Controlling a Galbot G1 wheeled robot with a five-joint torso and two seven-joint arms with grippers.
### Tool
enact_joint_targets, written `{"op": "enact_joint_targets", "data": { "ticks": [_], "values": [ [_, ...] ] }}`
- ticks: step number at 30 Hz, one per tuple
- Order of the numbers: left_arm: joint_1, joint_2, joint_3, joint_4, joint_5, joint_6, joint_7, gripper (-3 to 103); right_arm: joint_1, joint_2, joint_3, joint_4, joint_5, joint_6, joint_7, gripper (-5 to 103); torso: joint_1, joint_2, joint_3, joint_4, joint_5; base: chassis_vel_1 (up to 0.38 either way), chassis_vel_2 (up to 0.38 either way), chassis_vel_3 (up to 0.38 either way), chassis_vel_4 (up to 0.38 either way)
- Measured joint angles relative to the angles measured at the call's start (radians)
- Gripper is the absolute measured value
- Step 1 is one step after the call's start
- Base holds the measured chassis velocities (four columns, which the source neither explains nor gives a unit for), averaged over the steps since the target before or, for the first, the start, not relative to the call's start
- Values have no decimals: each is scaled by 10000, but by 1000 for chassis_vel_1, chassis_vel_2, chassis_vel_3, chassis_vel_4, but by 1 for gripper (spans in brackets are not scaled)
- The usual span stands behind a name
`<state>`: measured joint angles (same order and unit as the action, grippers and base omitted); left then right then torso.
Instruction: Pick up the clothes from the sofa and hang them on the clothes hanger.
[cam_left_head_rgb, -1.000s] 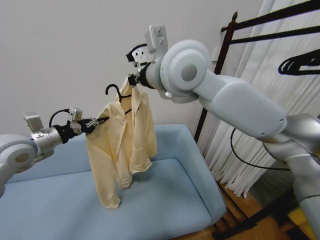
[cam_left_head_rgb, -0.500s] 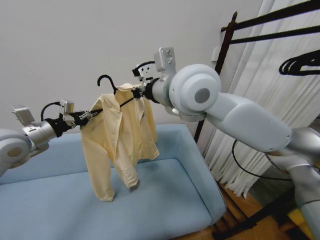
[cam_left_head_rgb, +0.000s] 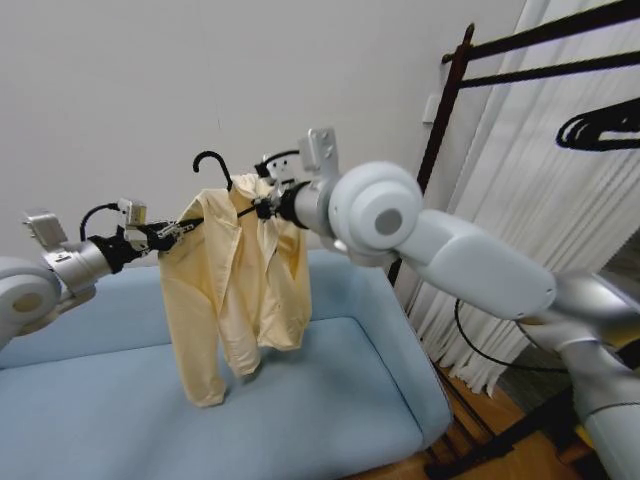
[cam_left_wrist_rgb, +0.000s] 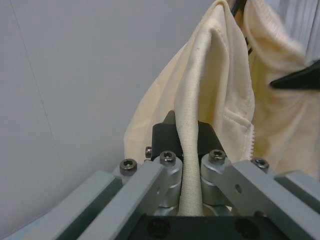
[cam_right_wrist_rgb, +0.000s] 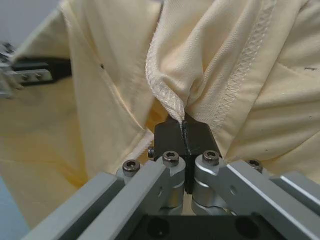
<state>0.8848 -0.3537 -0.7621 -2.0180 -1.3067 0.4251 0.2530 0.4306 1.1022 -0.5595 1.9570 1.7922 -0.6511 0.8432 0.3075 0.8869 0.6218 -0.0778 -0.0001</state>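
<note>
You are looking at the right gripper (cam_right_wrist_rgb: 185, 131) from just behind its fingers. Its two black pads (cam_right_wrist_rgb: 170, 140) are pressed flat together, and a bunched fold of a pale yellow shirt (cam_right_wrist_rgb: 240, 75) is pinched between their tips. A stitched hem runs out of the pinch on either side. The grey metal finger links, studded with hex screws, are closest to you. Beyond the pads, the shirt hangs in soft folds. Farther off and to one side of the pads, the left gripper (cam_right_wrist_rgb: 22, 76) shows as dark and silver metal against the cloth. Past it are a patch of pale wall (cam_right_wrist_rgb: 20, 10) and a sliver of light blue sofa (cam_right_wrist_rgb: 3, 220).
</note>
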Motion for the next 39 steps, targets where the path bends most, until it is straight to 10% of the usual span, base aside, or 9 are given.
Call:
{"op": "enact_joint_targets", "data": {
  "ticks": [9, 31, 36, 39],
  "values": [
    [-168, 202, -96, 286, -733, -587, 1347, 2, -387, -141, -141, -761, -1214, 504, -1224, 2, 2, 0, 0, -2, 2, 0, 0, 0, 0],
    [-342, 337, -24, 1920, -732, -1310, 3221, 2, 1770, -1107, -122, 405, 481, 693, -1789, 83, 0, 0, 0, 0, 0, 0, 0, 0, 0],
    [-299, 567, -24, 2203, -533, -1306, 3767, 2, 2472, -1471, -360, -673, -169, 153, -4057, 97, 0, 0, 0, -1, 1, 0, 0, 0, 0],
    [-189, 834, -22, 2476, -46, -1260, 4362, 2, 2999, -1575, -750, -1962, -1866, -439, -7075, 100, 1, 0, 0, -3, 2, 0, 0, 0, 0]
  ]
}}
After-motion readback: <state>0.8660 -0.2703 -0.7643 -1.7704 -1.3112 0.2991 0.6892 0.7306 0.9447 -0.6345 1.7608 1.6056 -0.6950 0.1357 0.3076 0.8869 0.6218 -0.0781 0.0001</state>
